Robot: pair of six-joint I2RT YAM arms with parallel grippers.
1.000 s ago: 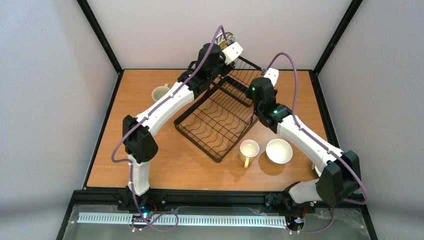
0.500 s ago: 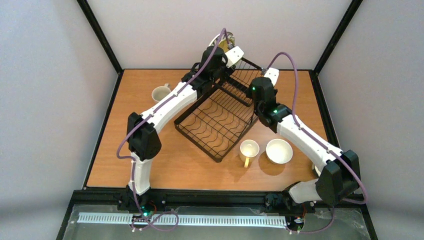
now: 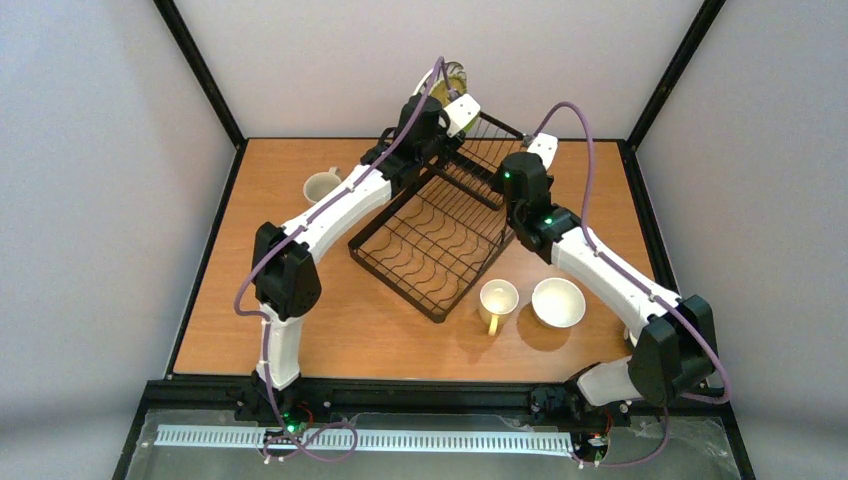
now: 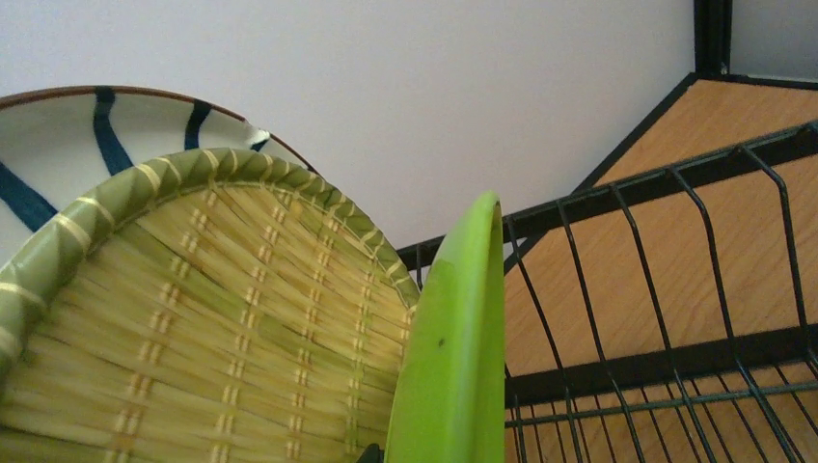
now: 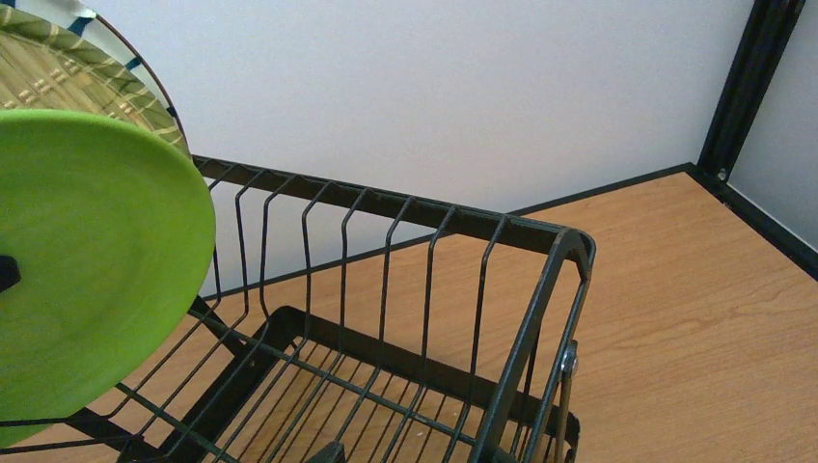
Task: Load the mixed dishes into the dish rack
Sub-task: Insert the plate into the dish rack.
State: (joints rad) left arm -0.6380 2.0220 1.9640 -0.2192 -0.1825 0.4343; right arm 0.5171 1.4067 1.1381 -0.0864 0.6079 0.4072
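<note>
Top external view has the left arm lying along the left side of the dish rack [image 3: 440,240] to its far, taller basket end. There the left pincer [image 3: 450,98] is closed narrow on the lime-green plate [image 4: 453,367], held upright and edge-on to its own wrist camera. Just beside that plate stands the woven bamboo plate [image 4: 193,338], also upright, and behind the bamboo one is the striped plate [image 4: 58,135]. The three crowd the same far-left corner, and whether the green plate's lower rim sits in a slot cannot be told. To its right rise the basket's black wires. The right pincer [image 3: 540,150] hovers wide at the rack's far right side, gripping nothing. On the bench [image 3: 400,340] one pale mug [image 3: 322,186] sits left of the rack, just beside the left arm. A second mug [image 3: 497,300] and a white bowl [image 3: 558,302] sit side by side near the tray's near corner.
</note>
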